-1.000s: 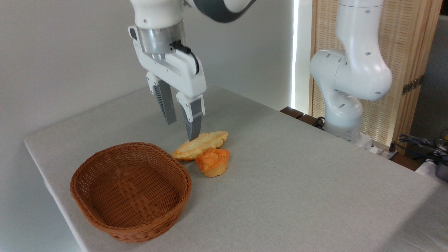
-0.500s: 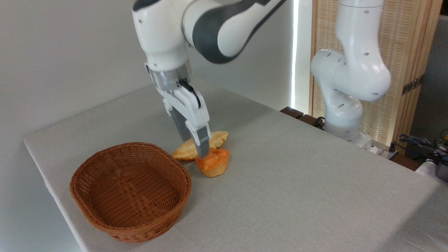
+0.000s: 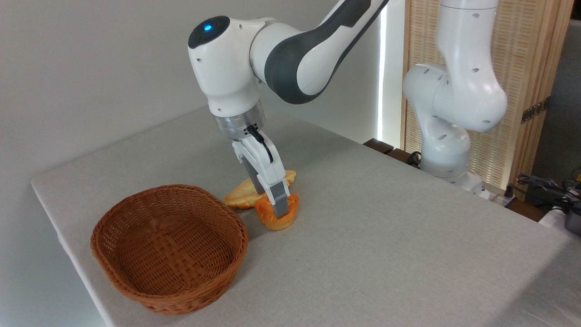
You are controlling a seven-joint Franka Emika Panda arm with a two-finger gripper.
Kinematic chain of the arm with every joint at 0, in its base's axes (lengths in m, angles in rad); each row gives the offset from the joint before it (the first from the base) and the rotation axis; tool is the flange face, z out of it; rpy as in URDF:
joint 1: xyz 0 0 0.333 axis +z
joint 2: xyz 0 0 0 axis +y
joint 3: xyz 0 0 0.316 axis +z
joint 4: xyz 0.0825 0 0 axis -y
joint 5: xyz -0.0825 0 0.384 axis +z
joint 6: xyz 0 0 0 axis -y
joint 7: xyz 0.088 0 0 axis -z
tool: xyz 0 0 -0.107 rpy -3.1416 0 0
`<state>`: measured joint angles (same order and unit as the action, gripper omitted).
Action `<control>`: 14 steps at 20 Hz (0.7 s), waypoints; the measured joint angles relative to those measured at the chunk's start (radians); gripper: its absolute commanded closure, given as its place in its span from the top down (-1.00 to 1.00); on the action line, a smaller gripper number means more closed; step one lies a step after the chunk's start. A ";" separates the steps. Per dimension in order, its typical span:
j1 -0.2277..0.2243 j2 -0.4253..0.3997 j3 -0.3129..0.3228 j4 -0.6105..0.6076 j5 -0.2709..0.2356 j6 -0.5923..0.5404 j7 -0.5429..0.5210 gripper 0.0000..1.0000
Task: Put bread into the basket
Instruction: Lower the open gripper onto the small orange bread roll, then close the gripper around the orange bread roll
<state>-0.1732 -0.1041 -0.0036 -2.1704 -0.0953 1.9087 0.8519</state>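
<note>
The bread [image 3: 267, 217], a small deep-orange bun, lies on the grey table just right of the reddish-brown wicker basket [image 3: 190, 297], which holds nothing. My gripper [image 3: 271, 203] is down on the bun, tilted, with its jaws apart. The near finger [image 3: 280, 200] stands across the bun's front, and the far finger reaches down behind it. The bun's top is partly hidden by the near finger.
A pale-golden leaf-shaped pastry [image 3: 238, 196] lies right behind the bun, touching it, partly hidden by my fingers. A second white robot arm [image 3: 447, 113] stands at the table's far right edge. Cables and gear [image 3: 551, 190] sit off the table at the right.
My gripper has come down and to the right, from above the pastry onto the bun. It now straddles the bun. Bun, pastry and basket stay in place.
</note>
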 measured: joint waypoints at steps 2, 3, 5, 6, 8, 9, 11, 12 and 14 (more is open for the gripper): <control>0.000 0.001 0.000 -0.006 0.018 0.000 0.004 1.00; 0.000 0.003 0.000 -0.010 0.025 0.001 0.004 0.99; 0.000 0.006 0.000 -0.013 0.030 0.002 0.005 0.72; 0.000 0.007 0.000 -0.014 0.031 0.003 0.006 0.57; 0.000 0.008 0.000 -0.014 0.032 0.007 0.016 -0.05; 0.000 0.009 0.000 -0.014 0.032 0.008 0.022 -0.30; 0.000 0.009 0.000 -0.014 0.032 0.008 0.034 -0.40; 0.000 0.009 0.000 -0.014 0.032 0.009 0.038 -0.40; 0.000 0.009 0.000 -0.014 0.032 0.010 0.042 -0.40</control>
<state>-0.1729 -0.0951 -0.0036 -2.1848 -0.0631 1.9184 0.8937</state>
